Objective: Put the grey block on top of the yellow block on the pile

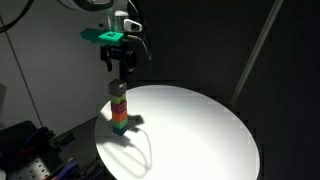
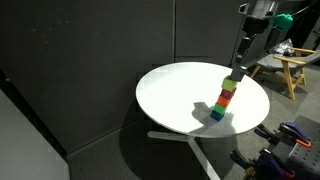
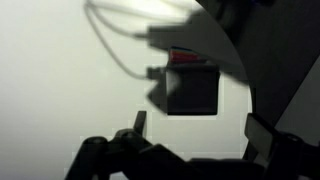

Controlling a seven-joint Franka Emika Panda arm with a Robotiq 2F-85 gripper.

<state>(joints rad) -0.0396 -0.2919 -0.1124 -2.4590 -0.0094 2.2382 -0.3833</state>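
Grey block (image 1: 119, 88) topping pile (image 1: 120, 114), gripper (image 1: 121, 72) just above, round white table (image 1: 200, 130)

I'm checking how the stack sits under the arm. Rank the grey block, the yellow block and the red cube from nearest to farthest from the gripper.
In an exterior view:
1. Grey block: topmost, just under the gripper.
2. Yellow block: directly beneath the grey one.
3. Red cube: further down, below the yellow block.
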